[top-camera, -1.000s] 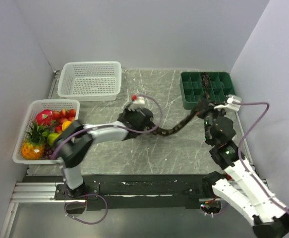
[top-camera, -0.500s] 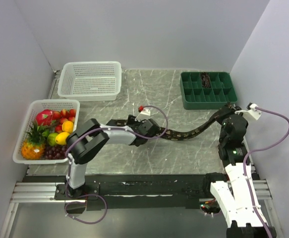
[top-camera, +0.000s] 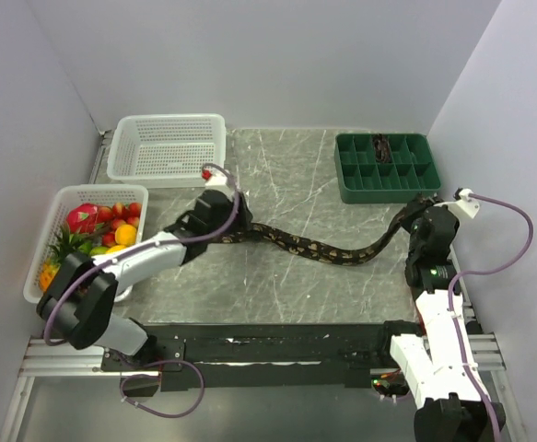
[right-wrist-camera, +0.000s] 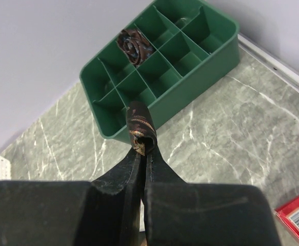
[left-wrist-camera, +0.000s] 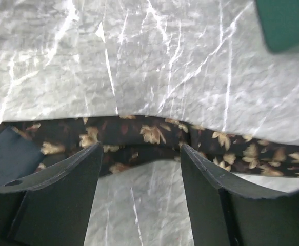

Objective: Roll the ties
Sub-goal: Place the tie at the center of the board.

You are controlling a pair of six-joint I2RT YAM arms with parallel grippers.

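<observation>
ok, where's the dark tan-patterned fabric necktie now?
Top view: the dark tan-patterned necktie runs across the middle of the marble table, one end pinched in the right gripper near the green divided tray, the other by the open left gripper.

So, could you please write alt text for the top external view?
A dark, tan-patterned tie stretches in a wavy line across the marble table, running from the left end effector to the right end effector. A white basket and a basket of fruit sit at the left, a green divided tray at the back right.
</observation>
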